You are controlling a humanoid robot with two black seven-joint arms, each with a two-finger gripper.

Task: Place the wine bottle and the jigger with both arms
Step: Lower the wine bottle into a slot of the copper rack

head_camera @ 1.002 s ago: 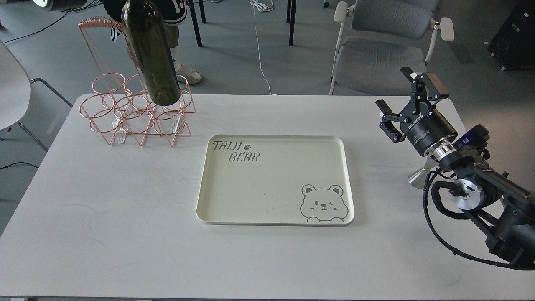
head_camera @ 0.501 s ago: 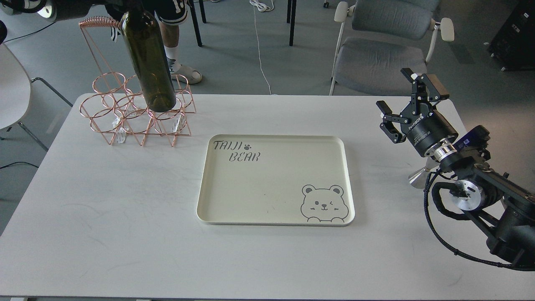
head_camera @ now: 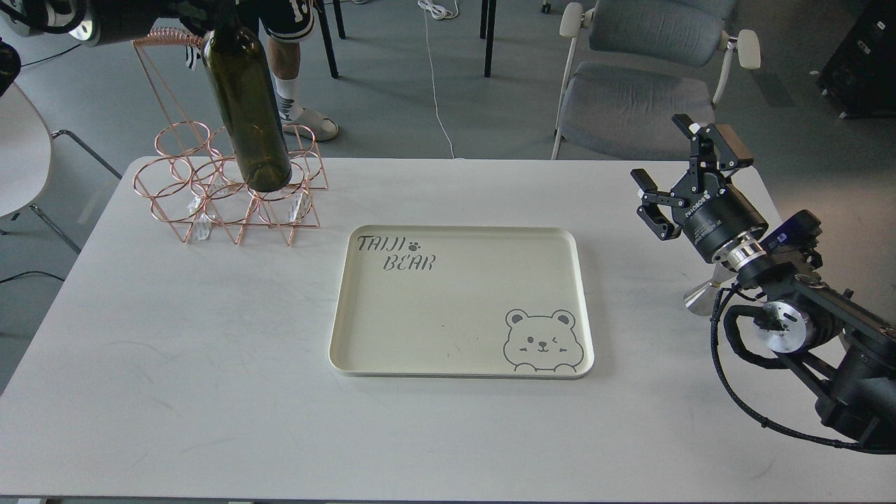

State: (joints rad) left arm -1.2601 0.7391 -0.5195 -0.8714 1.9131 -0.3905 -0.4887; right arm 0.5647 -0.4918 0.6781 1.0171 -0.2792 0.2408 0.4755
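The dark green wine bottle hangs nearly upright at the back left, with its base low over a ring of the copper wire rack. Its neck runs out of the top edge. My left gripper shows only as a dark shape at the top edge, where it holds the bottle's upper part. My right gripper is open and empty above the table's right side, pointing away from me. The steel jigger stands on the table under my right arm, and only one cone of it shows.
A cream tray with a bear print lies in the middle of the white table. A grey chair stands behind the table on the right. A person's legs are behind the rack.
The bottle has moved down and a little left over the rack and now stands more upright. My right arm has barely moved.
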